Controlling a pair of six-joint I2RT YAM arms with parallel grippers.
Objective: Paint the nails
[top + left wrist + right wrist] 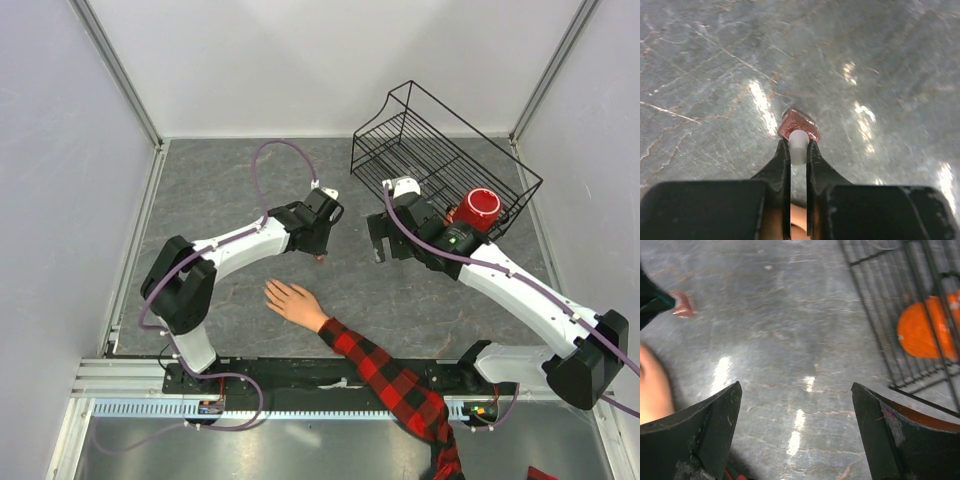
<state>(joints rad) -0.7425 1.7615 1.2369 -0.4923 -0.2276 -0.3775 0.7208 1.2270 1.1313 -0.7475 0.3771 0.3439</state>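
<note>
A pale hand point(292, 302) with spread fingers lies flat on the grey table, on an arm in a red-and-black plaid sleeve point(385, 375). Its nails are too small to make out in the top view. Just beyond the fingertips stands a tiny dark red bottle point(799, 124) with a white cap point(798, 150). My left gripper point(798, 145) is shut on that cap, pointing down at the table. My right gripper point(796, 385) hangs open over bare table to the right, nothing between its fingers. The right wrist view catches the hand point(652, 385) and the bottle point(684, 304) at the left edge.
A black wire basket point(440, 160) stands tilted at the back right, close behind the right arm. A red cup point(480, 208) sits by its front edge, and an orange thing beside it shows through the wires in the right wrist view point(925, 330). Pale walls enclose the table.
</note>
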